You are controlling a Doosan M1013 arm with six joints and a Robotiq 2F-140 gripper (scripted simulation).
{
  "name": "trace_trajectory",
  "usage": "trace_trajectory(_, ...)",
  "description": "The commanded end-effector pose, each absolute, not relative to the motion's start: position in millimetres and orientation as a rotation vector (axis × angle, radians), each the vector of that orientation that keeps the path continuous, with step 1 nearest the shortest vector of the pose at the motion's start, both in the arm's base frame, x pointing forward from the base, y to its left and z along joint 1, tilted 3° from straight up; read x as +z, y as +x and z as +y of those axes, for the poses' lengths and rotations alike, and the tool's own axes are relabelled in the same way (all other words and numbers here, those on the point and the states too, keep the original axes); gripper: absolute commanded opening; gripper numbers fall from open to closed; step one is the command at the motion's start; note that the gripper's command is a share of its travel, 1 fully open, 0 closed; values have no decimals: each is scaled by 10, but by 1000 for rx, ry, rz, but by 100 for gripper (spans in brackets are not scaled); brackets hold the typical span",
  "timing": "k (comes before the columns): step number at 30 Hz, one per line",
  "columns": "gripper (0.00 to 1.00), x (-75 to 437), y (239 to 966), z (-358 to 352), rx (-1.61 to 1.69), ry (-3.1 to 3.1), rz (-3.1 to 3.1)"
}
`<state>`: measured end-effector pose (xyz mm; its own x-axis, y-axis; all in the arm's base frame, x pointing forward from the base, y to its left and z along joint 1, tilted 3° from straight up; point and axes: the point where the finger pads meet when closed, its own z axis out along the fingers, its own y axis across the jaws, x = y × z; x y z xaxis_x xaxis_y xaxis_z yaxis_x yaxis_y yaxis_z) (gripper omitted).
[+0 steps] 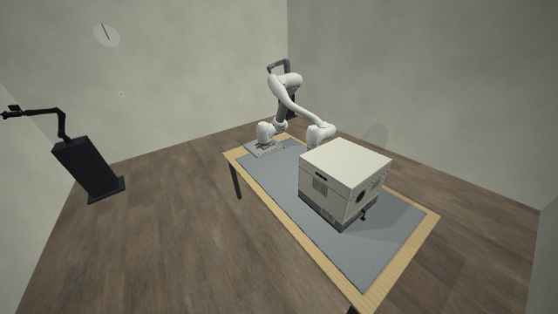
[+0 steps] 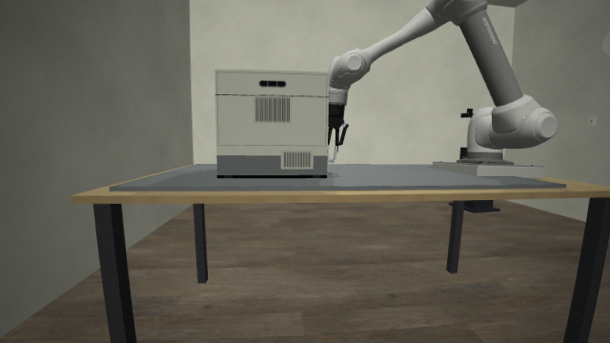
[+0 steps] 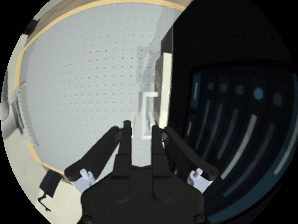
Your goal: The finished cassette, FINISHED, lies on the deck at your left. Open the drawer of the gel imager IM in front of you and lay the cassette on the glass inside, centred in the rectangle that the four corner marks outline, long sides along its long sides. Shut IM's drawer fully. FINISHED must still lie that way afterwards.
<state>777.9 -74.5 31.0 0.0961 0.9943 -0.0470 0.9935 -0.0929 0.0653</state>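
Note:
The gel imager IM (image 1: 344, 161) (image 2: 243, 129) is a big cream box with a grey base. In the wrist view its dark, glossy front (image 3: 240, 130) fills the right side, with a pale strip (image 3: 166, 85) along its left edge. A white bracket-like handle (image 3: 151, 94) stands out beside that strip. My gripper (image 2: 335, 153) (image 3: 141, 117) points down close in front of IM, fingers slightly apart and holding nothing; the handle appears between and just ahead of the tips. Whether they touch it is unclear. The drawer's inside, glass and corner marks are hidden. I cannot make out the cassette FINISHED.
IM stands on the perforated grey deck (image 1: 279, 187) (image 2: 400, 176) (image 3: 80, 85), which has a wooden border (image 1: 418, 244). The arm's base plate (image 1: 261, 150) (image 2: 515, 170) is at the deck's other end. A dark stand (image 1: 85, 166) is beyond the table.

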Motion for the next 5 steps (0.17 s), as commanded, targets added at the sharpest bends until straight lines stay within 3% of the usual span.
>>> trace_trajectory(1,27,312,7779,-745,14,2265,2060)
trace_trajectory(5,27,312,7779,-745,14,2265,2060)
